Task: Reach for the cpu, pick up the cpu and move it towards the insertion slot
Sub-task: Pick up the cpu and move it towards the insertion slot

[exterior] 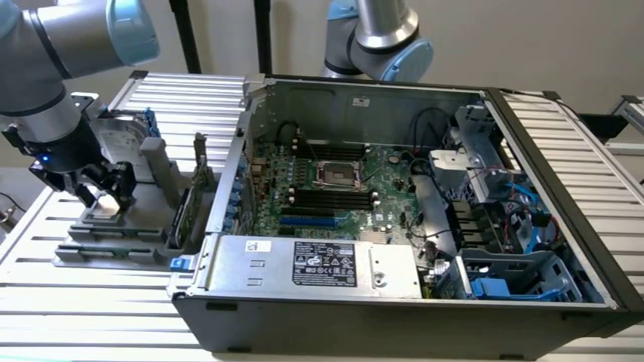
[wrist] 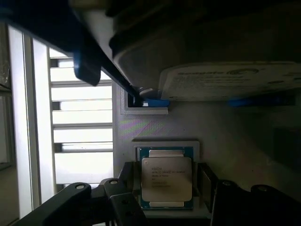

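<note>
**Item: black two-fingered claw** on the grey Universal Robots arm. It stands outside the open dark-grey desktop computer case, off the case's wall on the exterior view's left. Jaws are apart, one on each flank of the chip and close to its edges. The claw holds nothing.

**Item: the cpu**, a small flat square chip with a silvery metal lid and blue-green rim. It lies flat in a pale recess of the grey moulded parts tray, outside the case and beside that same wall.

**Item: the insertion slot**, a square socket with a shiny frame and dark centre on the green board. It lies inside the case, well apart from the claw.

**Step, as judged:** the reach is finished and the grasp is not yet made. Next comes an even closing on the two opposite edges, keeping the chip level.

**Obscured:**
- Contact between pads and chip cannot be confirmed.
- The lid printing is unreadable.
- The large silver labelled hard drive, also outside the case, is cut off and dim.
- In the exterior view the chip is a mere pale patch.
</note>
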Controlling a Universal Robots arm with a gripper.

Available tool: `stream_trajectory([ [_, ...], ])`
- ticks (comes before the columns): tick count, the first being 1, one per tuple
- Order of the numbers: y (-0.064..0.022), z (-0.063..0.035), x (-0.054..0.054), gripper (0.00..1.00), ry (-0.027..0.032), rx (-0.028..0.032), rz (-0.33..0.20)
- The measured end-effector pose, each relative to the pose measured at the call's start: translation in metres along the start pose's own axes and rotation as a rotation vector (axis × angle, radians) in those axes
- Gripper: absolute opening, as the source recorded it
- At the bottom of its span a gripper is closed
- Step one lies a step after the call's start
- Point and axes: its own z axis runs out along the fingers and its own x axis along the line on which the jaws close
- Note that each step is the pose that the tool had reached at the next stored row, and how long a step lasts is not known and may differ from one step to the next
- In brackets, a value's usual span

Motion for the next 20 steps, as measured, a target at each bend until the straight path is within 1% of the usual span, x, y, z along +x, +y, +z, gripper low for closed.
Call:
stream_trajectory([
  [11,-0.0001,0.0009,-0.0001,0.65,-0.0001,-0.0001,0.0],
  [12,0.0,0.001,-0.0001,0.63,-0.0002,-0.0002,0.0],
  [13,0.0,0.001,-0.0001,0.63,-0.0002,-0.0002,0.0],
  [14,0.0,0.001,-0.0001,0.56,-0.0001,-0.0002,0.0],
  [17,0.0,0.0009,-0.0001,0.56,0.0008,-0.0002,0.0],
  [18,0.0,0.0006,-0.0001,0.55,0.001,-0.0003,0.0],
  [20,0.0001,-0.0016,-0.0001,0.55,0.0016,-0.0001,0.0],
])
